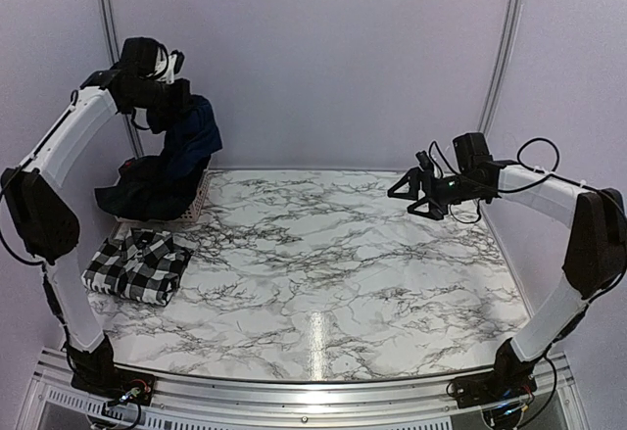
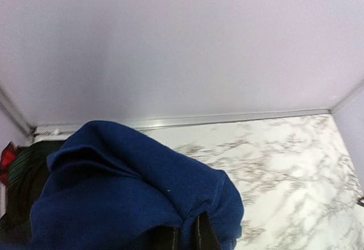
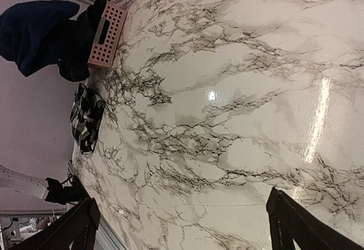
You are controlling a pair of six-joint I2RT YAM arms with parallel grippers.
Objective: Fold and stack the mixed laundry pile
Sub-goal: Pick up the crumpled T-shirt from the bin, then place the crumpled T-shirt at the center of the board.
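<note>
One garment, the black-and-white check shirt [image 1: 137,265], lies folded nearest my left base. Beyond it my left gripper [image 1: 168,97] is pinched shut on a bunched fold of the soft navy blue T-shirt [image 1: 191,141], which hangs limp down to the perforated pink basket [image 1: 197,205] holding the dark plaid garment [image 2: 20,176]. I should lift until its hem clears the basket, then swing over the glossy marble table [image 1: 333,254], where my right gripper [image 1: 407,197], wide and empty, can catch a corner.

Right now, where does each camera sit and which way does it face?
Top: high behind the bases, looking down the table; both arms show.
Left wrist: raised near the basket, facing the back wall; left gripper holds the T-shirt.
Right wrist: looks left across the table; open right gripper shows.
Shared: all three see the T-shirt.
</note>
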